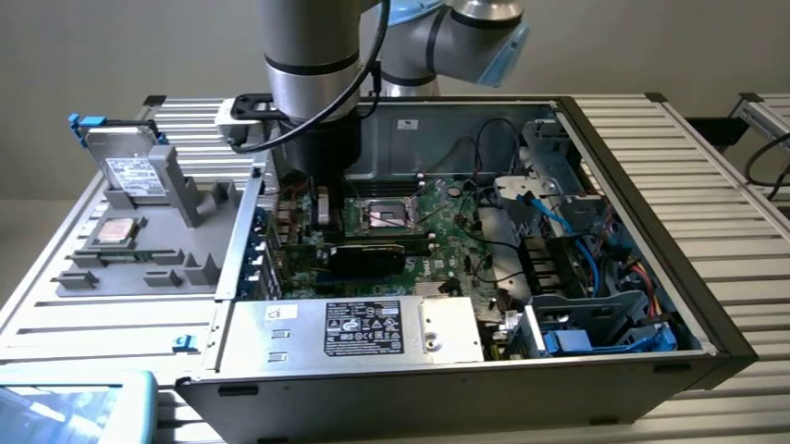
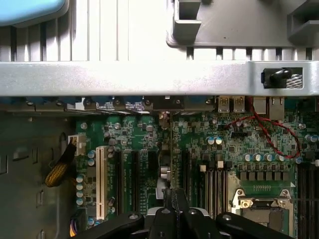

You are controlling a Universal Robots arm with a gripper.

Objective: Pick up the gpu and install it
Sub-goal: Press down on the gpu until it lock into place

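Starting on the exterior view's left: the slatted aluminium table (image 1: 111, 319) carries a grey holder tray (image 1: 185, 268), with a silver white-labelled drive (image 1: 128, 171) standing upright at its far end and a small square chip (image 1: 117, 231) lying flat nearer us. A pale blue object (image 1: 74, 407) pokes in at the near left corner. Moving right, the open computer case (image 1: 667, 240) lies on its side on the table, and the arm (image 1: 309, 83) drops straight down into its left part. The gripper (image 1: 324, 215) sits low over the motherboard (image 1: 450, 264), and from the wrist its black fingers (image 2: 164, 219) are pinched closed on the top edge of the gpu (image 2: 171, 149). The card is seen edge-on there, running toward the case's rear wall between the expansion slots. From outside, the gpu (image 1: 376, 259) shows as a dark card standing on the board, just near of the processor socket (image 1: 383, 215). Nearer still lies the silver power supply (image 1: 370, 328). On the right, blue cables (image 1: 593, 259) thread the drive bay. A plain pale wall (image 1: 99, 46) stands behind, and another slatted surface (image 1: 765, 116) sits far right.
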